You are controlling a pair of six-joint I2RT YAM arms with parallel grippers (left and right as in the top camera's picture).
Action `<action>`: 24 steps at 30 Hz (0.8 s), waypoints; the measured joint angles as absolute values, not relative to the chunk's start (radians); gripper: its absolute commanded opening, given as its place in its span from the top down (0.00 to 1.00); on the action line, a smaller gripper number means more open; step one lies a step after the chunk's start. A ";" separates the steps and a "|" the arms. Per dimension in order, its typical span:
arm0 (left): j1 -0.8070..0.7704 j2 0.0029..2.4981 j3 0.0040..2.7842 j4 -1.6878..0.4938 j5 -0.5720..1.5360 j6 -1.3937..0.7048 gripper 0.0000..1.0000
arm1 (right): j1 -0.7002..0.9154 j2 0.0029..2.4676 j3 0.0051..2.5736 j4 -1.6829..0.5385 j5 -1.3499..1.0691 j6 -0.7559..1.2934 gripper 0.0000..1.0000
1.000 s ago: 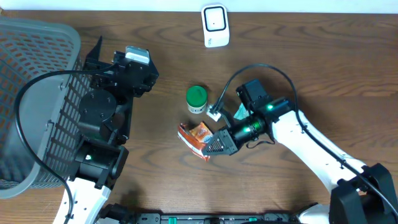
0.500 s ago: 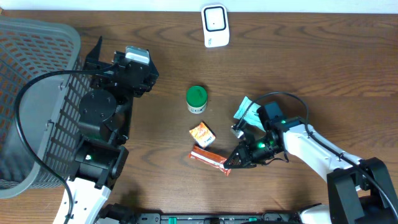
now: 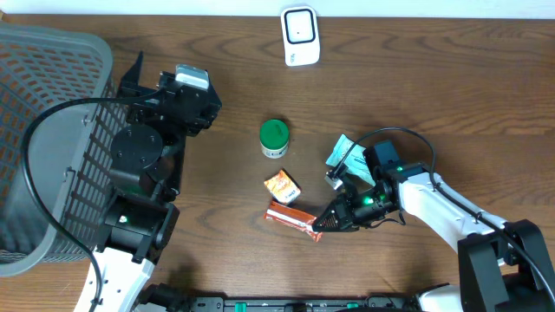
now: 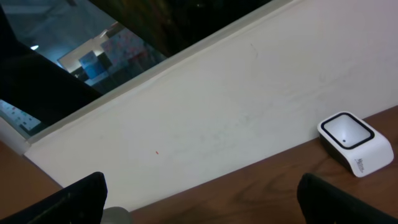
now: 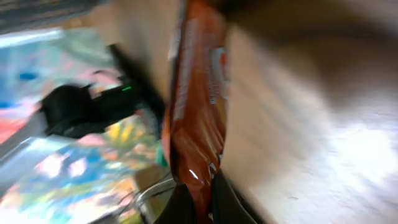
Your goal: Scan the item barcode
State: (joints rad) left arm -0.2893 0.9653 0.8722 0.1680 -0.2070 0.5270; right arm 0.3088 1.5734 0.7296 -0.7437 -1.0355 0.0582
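Observation:
My right gripper [image 3: 322, 228] is shut on one end of a red-orange snack packet [image 3: 290, 217], low over the table's front middle. In the right wrist view the packet [image 5: 199, 106] runs up from between my dark fingers [image 5: 229, 200], and the picture is blurred. The white barcode scanner [image 3: 300, 35] stands at the back edge, far from the packet. My left gripper [image 4: 205, 208] is open and empty, facing the back wall, with the scanner [image 4: 356, 144] to its right.
A small orange box [image 3: 283, 185] lies just behind the packet. A green-lidded jar [image 3: 274, 138] stands in the middle and a teal packet [image 3: 342, 152] lies by the right arm. A grey mesh basket [image 3: 48, 78] fills the left side.
My right gripper has pulled the packet away from beside the jar toward the front edge, leaving the orange box lying apart. The left arm has not moved.

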 measured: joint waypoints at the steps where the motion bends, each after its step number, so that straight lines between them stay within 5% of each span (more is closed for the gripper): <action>1: -0.289 0.965 0.872 0.167 -0.207 0.527 0.02 | 0.309 1.570 0.730 -0.749 -1.087 0.039 0.99; 10: -0.289 0.968 0.872 0.163 -0.207 0.527 0.02 | 0.306 1.348 0.741 -0.682 -1.461 -0.026 0.99; 24: -0.289 1.005 0.872 0.163 -0.207 0.527 0.02 | 0.300 1.204 0.745 -0.563 -1.521 0.042 0.99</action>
